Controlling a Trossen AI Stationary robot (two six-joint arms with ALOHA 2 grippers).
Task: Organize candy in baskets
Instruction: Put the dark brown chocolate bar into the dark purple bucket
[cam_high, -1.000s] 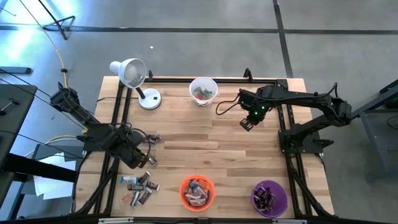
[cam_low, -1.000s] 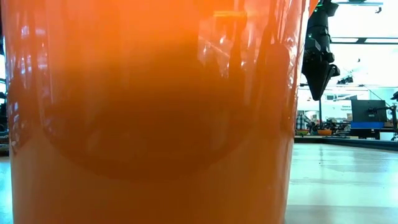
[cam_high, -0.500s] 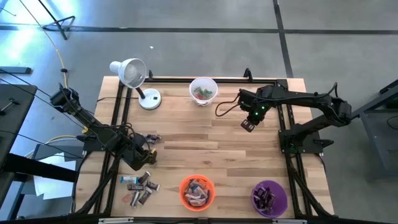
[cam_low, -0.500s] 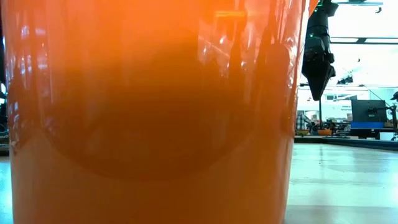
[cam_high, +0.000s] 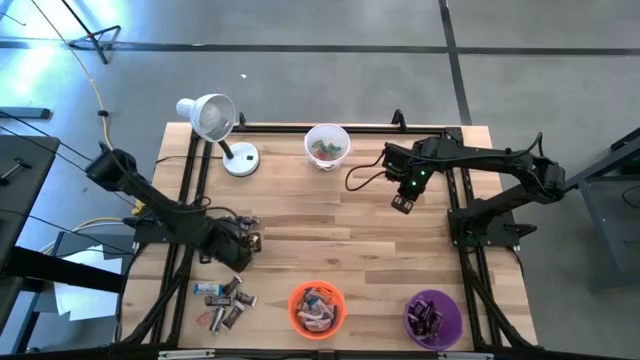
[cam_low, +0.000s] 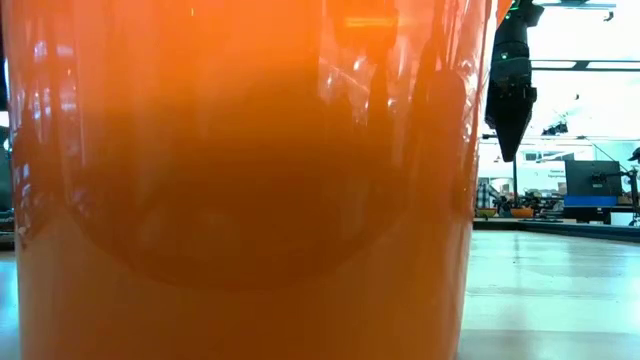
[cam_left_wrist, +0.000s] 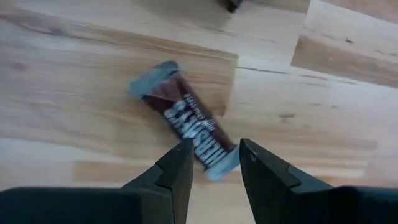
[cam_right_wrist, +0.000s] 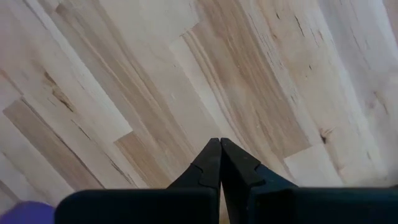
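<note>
Left gripper (cam_left_wrist: 214, 163) sits low over the tabletop (cam_high: 380, 235) near its left edge, jaws parted, nothing gripped. Under it lies a dark brown candy bar (cam_left_wrist: 189, 127) with silver-blue crimped ends, flat on the wood, running diagonally to the jaw line; its near end sits just between the fingertips (cam_left_wrist: 180, 158).

To do the pick well, as I judge it:
- Rotate the wrist so the jaws close across the bar's short width, not along its length.
- Centre on the bar's middle, not the crimped end, which will likely fold and slip.
- Go down until the tips nearly touch wood, then close.

The loose candy pile (cam_high: 226, 300) lies near the front-left corner, apart from this bar. Baskets: white basket (cam_high: 327, 145) at the back edge, orange basket (cam_high: 317, 309) and purple basket (cam_high: 433, 318) at the front edge, all holding some candy. Can't tell which basket takes brown.

Right gripper (cam_high: 402, 205) hovers over bare wood on the right half, jaws closed, empty.
</note>
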